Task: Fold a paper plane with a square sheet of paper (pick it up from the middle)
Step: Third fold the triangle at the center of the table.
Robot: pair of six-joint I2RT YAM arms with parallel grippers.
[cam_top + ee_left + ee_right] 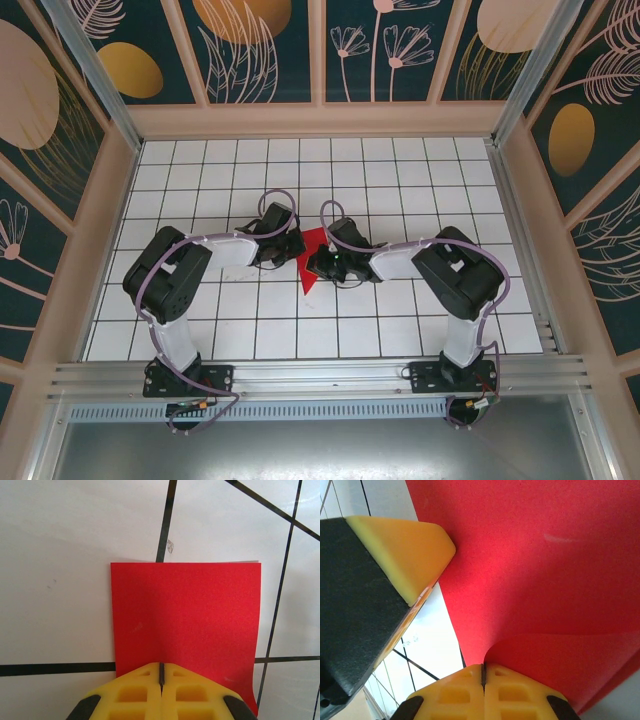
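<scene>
OK, red sheet lies mid table, between both grippers. L gripper is closed, tips on the sheet's near edge; can't tell if it's pinching. R gripper closed too, w/ a curled-up edge caught in its tips.

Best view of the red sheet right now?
Left wrist: the square sheet of paper lies almost whole in frame, far edge and both far corners visible, near edge under the left end effector. Top external gives a red sliver between the arms. Right wrist is a cropped close-up, an edge curling up at the right end effector.
</scene>
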